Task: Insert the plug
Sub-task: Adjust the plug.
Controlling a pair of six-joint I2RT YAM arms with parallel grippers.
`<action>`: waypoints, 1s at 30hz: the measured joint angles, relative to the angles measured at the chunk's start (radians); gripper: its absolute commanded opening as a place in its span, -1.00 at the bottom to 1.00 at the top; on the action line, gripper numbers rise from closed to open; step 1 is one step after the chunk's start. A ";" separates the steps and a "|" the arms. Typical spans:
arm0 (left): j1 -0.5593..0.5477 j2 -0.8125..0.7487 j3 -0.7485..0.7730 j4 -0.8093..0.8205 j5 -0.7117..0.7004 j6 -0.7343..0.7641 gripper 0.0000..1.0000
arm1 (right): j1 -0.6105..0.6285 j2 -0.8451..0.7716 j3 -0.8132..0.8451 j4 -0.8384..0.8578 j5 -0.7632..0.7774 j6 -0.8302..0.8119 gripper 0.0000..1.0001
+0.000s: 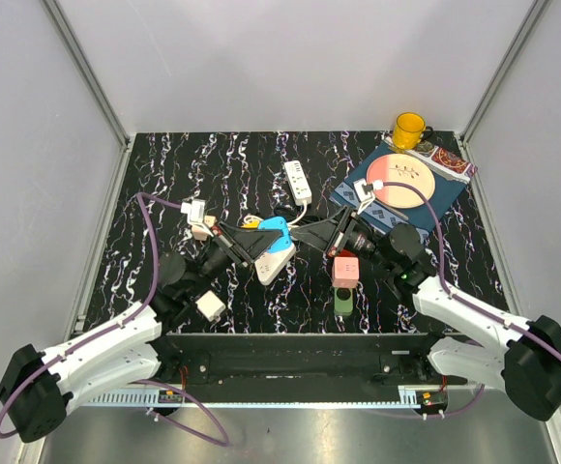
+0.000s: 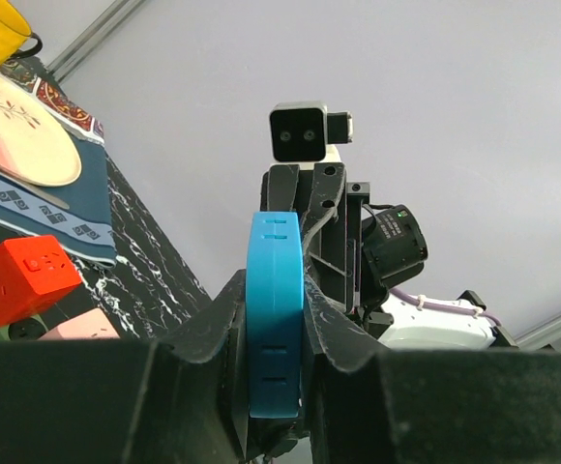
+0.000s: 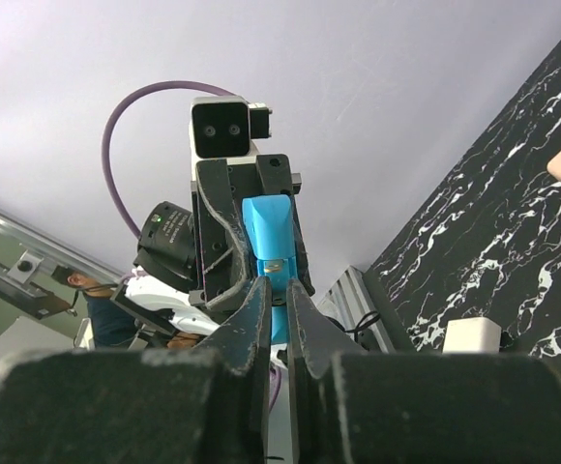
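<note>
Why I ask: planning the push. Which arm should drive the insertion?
Right, likely: left tool is shut on the blue socket block, bracing it; right tool is shut on its end.

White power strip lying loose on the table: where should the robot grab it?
Grab the white power strip around its middle, coming straight down from above and squeezing its two long sides. It lies flat on the table, long and narrow, so a pinch probably fits across it there. Stay off the near end, where its cord comes out.
</note>
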 measured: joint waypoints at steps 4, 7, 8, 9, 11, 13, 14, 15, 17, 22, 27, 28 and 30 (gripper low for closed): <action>0.002 0.000 -0.009 0.034 0.006 -0.006 -0.96 | -0.002 0.010 0.000 0.034 -0.013 0.029 -0.94; 0.004 0.004 -0.014 0.053 0.010 -0.014 -0.72 | -0.004 0.016 -0.002 0.050 -0.019 0.044 -0.97; 0.005 0.006 -0.014 0.058 0.011 -0.015 -0.65 | -0.006 0.016 -0.002 0.053 -0.022 0.047 -0.98; 0.005 0.008 -0.014 0.061 0.012 -0.017 -0.60 | -0.008 0.016 -0.002 0.055 -0.026 0.051 -0.99; 0.006 0.010 -0.015 0.067 0.016 -0.018 -0.40 | -0.008 0.018 -0.002 0.059 -0.027 0.056 -1.00; 0.006 0.013 -0.018 0.081 0.019 -0.020 -0.25 | -0.009 0.020 -0.002 0.068 -0.032 0.061 -1.00; 0.007 0.013 -0.021 0.088 0.023 -0.023 -0.21 | -0.010 0.021 -0.002 0.069 -0.033 0.062 -1.00; 0.008 0.013 -0.021 0.095 0.025 -0.026 -0.18 | -0.011 0.023 -0.002 0.070 -0.034 0.062 -1.00; 0.008 0.017 -0.022 0.110 0.030 -0.028 -0.17 | -0.013 0.026 -0.002 0.071 -0.036 0.064 -1.00; 0.017 0.035 -0.022 0.114 0.061 -0.031 -0.17 | -0.014 0.034 -0.002 0.072 -0.059 0.064 -1.00; 0.031 0.040 -0.019 0.078 0.101 -0.030 -0.33 | -0.014 0.034 -0.002 0.071 -0.068 0.063 -1.00; 0.034 0.040 -0.018 0.074 0.105 -0.031 -0.34 | -0.014 0.034 -0.002 0.070 -0.071 0.062 -1.00; 0.045 0.035 -0.018 0.058 0.120 -0.030 -0.35 | -0.017 0.034 -0.002 0.061 -0.080 0.059 -1.00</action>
